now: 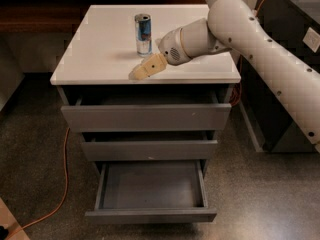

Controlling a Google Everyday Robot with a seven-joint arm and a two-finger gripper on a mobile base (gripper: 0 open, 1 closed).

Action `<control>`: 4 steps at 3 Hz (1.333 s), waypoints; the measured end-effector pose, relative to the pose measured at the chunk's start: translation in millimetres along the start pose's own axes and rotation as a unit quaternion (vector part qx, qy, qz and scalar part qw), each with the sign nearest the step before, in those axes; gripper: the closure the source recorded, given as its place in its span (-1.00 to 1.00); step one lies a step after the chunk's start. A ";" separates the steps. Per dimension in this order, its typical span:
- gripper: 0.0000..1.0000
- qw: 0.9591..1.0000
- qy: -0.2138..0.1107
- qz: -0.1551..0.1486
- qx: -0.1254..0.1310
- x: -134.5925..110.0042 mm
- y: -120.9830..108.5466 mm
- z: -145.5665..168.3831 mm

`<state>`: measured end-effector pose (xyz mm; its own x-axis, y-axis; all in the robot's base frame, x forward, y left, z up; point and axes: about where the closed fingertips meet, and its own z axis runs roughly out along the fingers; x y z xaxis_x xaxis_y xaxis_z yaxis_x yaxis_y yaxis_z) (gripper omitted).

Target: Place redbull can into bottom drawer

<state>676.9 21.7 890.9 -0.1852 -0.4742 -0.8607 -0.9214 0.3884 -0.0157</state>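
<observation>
Standing on the worktop (pixel 95 54), the redbull can (pixel 143 34) is near the end effector (pixel 143 69), which is open. Lower middle, the bottom drawer (pixel 150 215) is open.

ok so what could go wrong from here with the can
1. The redbull can stands upright, tall and slim, on the white cabinet top. The gripper sits low just in front of it, so a sideways brush could tip it over.
2. The top drawer and middle drawer look slightly pulled out above the open bottom drawer, so the arm might clip them going down.
</observation>
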 end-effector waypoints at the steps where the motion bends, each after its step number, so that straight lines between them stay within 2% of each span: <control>1: -1.00 0.999 -0.020 0.022 0.018 0.8 -27.9 4.4; 3: -1.00 0.996 -0.044 0.034 0.067 -5.0 -87.8 12.8; 4: -1.00 0.993 -0.076 0.034 0.086 -18.6 -122.7 19.9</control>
<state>800.2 -1.4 898.7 -0.1786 -0.3220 -0.9297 -0.8339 0.5511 -0.0307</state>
